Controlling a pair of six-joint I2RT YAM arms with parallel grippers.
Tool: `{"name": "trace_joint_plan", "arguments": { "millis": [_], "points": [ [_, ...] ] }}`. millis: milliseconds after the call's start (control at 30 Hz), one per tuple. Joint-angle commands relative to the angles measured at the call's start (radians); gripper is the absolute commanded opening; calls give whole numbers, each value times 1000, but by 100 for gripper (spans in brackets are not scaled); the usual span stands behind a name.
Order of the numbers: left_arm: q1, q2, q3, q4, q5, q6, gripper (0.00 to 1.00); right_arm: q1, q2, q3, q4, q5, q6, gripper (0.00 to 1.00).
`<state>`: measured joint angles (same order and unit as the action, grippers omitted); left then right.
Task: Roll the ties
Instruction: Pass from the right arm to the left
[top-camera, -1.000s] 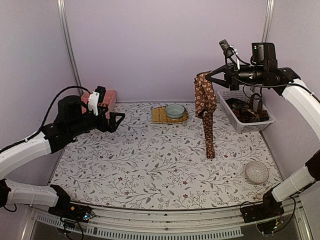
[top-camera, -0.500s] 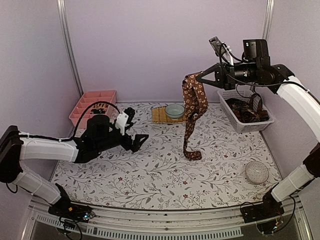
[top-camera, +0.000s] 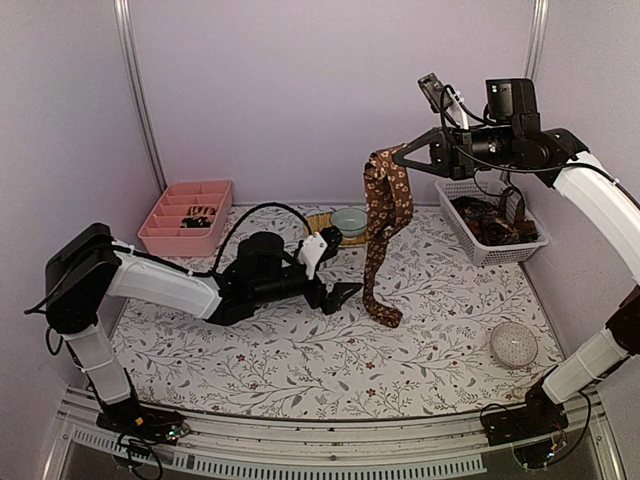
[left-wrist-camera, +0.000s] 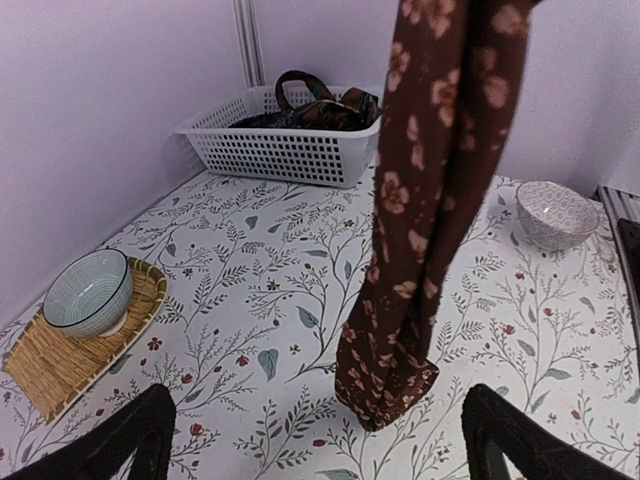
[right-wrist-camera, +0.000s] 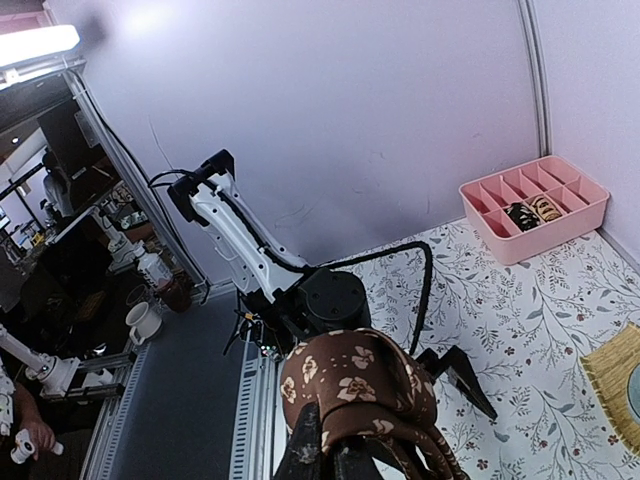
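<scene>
tie (top-camera: 380, 235): hangs from right gripper (top-camera: 399, 158), clamped on its bunched top, tail touching table (top-camera: 250, 350) midway between near and far edges | left gripper (top-camera: 348, 291): jaws wide, low beside tail | handling: light, soft, floppy (likely to swing); best taken at tail end

Dark brown tie (top-camera: 390, 200) with scattered pale peach blossoms. White tablecloth (top-camera: 250, 350) with grey-green leafy sprigs and tiny red flowers. White basket (top-camera: 478, 240), gridded with small holes; ties (top-camera: 495, 222) inside dark brown to maroon. Pink tray (top-camera: 160, 236). Straw-yellow woven mat (top-camera: 318, 236). On it, pale blue-green bowl (top-camera: 349, 220), fine radial lines, dark rim. Whitish second bowl (top-camera: 513, 344) with grey scale pattern. Pale lilac walls (top-camera: 300, 100).
</scene>
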<state>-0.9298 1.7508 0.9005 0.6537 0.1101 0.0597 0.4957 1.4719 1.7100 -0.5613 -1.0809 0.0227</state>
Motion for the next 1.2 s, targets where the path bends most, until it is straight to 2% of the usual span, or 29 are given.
{"name": "trace_joint_plan", "arguments": {
  "millis": [0,267,467,667,867,1067,1167],
  "points": [
    [-16,80,55,97,-50,5,100,3,-10,13,3,-30,7,0],
    [-36,169,130,146,24,-6,100,3,-34,-4,-9,-15,-10,0],
    [-40,157,68,226,127,-23,98,3,-42,-2,-27,5,-46,0],
    [-45,138,26,221,155,-12,99,3,-40,10,-37,5,-59,0],
    [-55,157,41,207,135,22,100,3,-39,16,-38,4,-58,0],
    [-65,241,122,125,-60,30,96,3,-43,23,-46,-6,-57,0],
    [-67,277,152,114,-76,40,94,3,-44,25,-53,-11,-59,0]
  ]
}}
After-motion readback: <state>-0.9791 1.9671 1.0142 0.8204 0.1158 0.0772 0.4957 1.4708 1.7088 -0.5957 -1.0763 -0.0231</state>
